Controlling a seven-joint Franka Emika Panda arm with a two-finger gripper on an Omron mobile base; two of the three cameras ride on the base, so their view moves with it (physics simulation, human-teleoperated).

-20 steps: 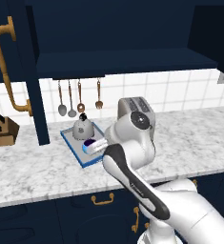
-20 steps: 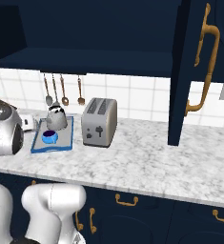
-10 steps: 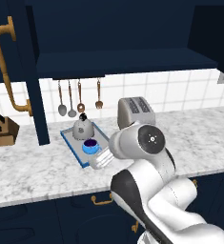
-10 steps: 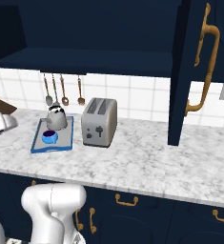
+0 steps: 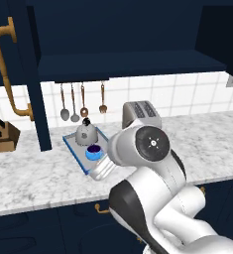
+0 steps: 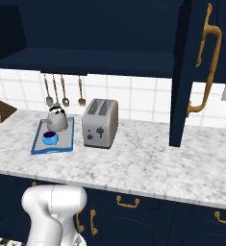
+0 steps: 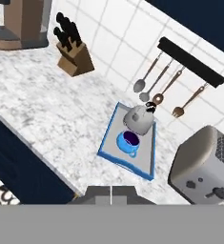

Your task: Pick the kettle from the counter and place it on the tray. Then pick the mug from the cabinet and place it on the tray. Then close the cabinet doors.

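**Doors left to shut, collision risks ahead**

Finger state could not be told: the hand view showed no clear tips. That view looked down on the tray (image 7: 148,164) from above, nothing held.

Likely trouble, as a judgement: both cabinet doors (image 6: 184,72) stood open, edge-on to the desk (image 6: 148,163); a swing toward the left door (image 5: 31,74) might clip the tray or knock the kettle (image 5: 85,133). The curved brass handle (image 6: 207,67) was thin and rounded, so a push could slip off it.

The kettle was a squat silver dome with a black knob, smooth. The mug (image 5: 93,152) was small, round, glossy blue, just beside the kettle, both on the flat grey blue-rimmed tray. The toaster (image 6: 100,123) was boxy brushed metal, near the tray. The desk was veined marble.
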